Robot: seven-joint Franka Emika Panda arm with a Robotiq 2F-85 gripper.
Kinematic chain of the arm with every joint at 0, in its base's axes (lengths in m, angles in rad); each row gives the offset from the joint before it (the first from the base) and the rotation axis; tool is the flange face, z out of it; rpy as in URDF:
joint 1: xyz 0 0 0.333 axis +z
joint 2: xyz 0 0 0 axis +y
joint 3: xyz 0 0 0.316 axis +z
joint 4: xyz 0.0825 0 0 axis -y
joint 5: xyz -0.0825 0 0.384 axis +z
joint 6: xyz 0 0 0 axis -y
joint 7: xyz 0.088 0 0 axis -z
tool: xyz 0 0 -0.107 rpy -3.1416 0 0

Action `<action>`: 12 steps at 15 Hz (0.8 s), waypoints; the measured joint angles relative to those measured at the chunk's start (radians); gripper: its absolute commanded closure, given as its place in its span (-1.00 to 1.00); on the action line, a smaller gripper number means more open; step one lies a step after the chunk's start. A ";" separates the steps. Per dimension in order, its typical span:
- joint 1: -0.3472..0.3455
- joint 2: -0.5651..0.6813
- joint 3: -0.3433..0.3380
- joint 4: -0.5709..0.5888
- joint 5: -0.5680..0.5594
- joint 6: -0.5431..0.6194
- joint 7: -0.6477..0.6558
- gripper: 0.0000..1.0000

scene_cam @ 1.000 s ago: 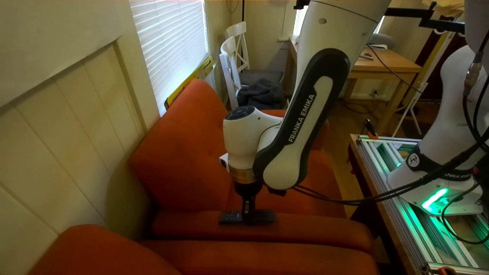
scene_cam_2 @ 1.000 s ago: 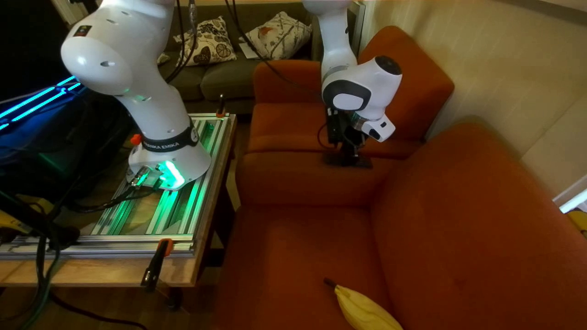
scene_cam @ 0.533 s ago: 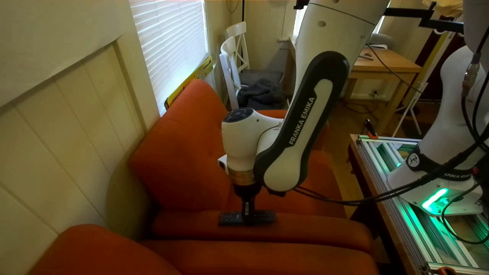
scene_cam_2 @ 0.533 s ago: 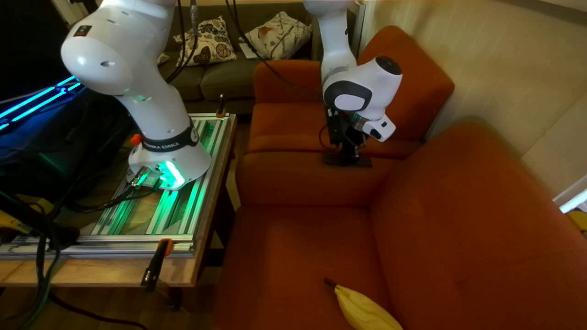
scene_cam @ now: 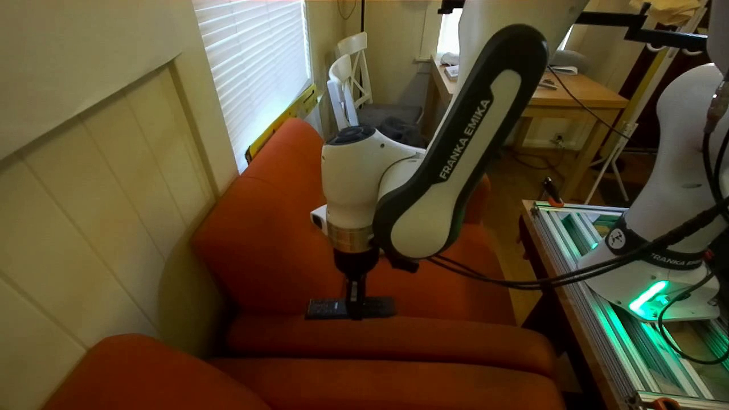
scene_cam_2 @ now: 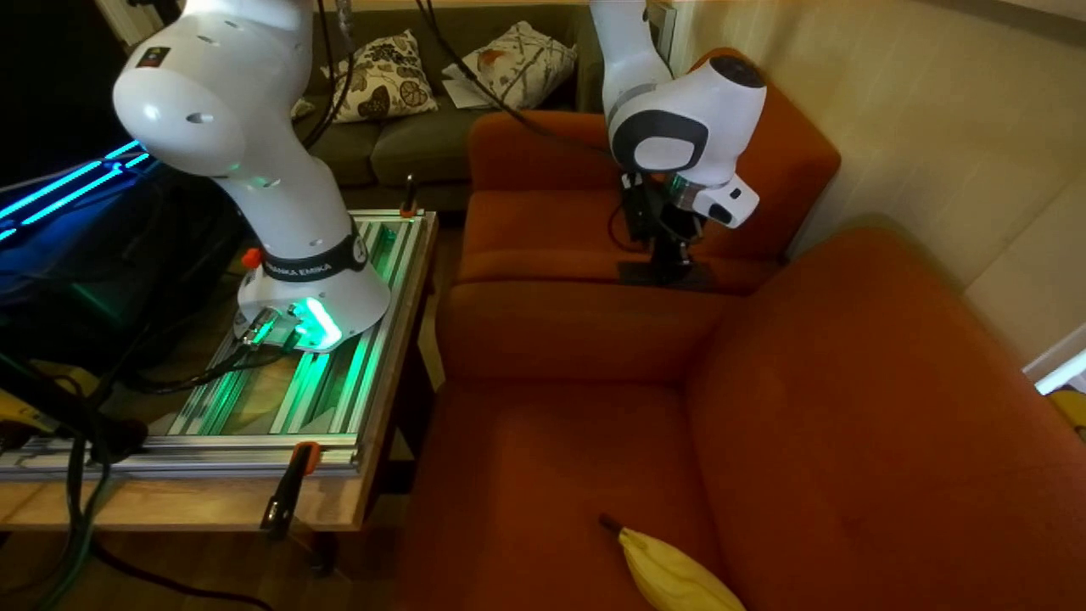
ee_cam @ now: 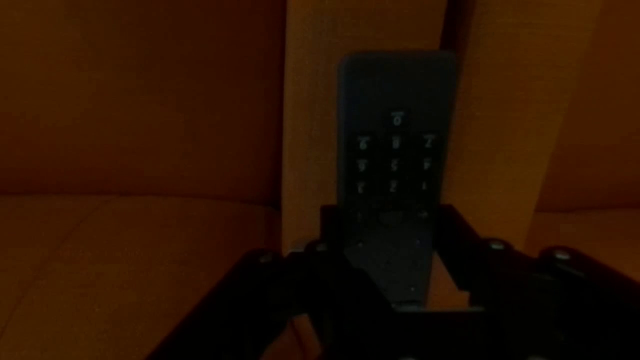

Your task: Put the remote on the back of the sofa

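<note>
Gripper [scene_cam: 355,312] and remote [scene_cam: 327,308] have risen off the armrest [scene_cam: 455,341] since the earlier frame.
In an exterior view: remote, a flat black-grey bar, held roughly level in the grip, above the armrest; orange-red sofa [scene_cam: 267,245], smooth upholstery, thick padded back; cream panelled wall [scene_cam: 102,188], white slatted blind [scene_cam: 256,68], white chairs [scene_cam: 340,85], light wooden table [scene_cam: 603,94] beyond; in an exterior view: remote a dark shape by the armrest's far edge; yellow curved banana [scene_cam_2: 674,573] on the orange seat [scene_cam_2: 543,475]; robot base [scene_cam_2: 318,293] on metal rails [scene_cam_2: 221,458]; grey-green couch [scene_cam_2: 424,159] with patterned pillows [scene_cam_2: 394,81] to the rear; wrist view, dim: remote has rounded corners, pale number keys [ee_cam: 396,143]; woven-looking orange strips [ee_cam: 310,150] with a dark gap beneath; fingers [ee_cam: 452,235] grasping the remote, one on each long edge.
</note>
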State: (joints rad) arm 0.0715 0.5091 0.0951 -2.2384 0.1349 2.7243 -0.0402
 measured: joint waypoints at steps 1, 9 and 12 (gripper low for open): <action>0.000 -0.026 -0.001 -0.004 0.000 -0.010 0.000 0.49; -0.013 -0.182 -0.034 -0.013 0.000 -0.069 0.053 0.49; -0.017 -0.212 -0.042 -0.012 0.004 -0.068 0.098 0.49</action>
State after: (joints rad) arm 0.0545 0.2970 0.0535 -2.2506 0.1391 2.6560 0.0582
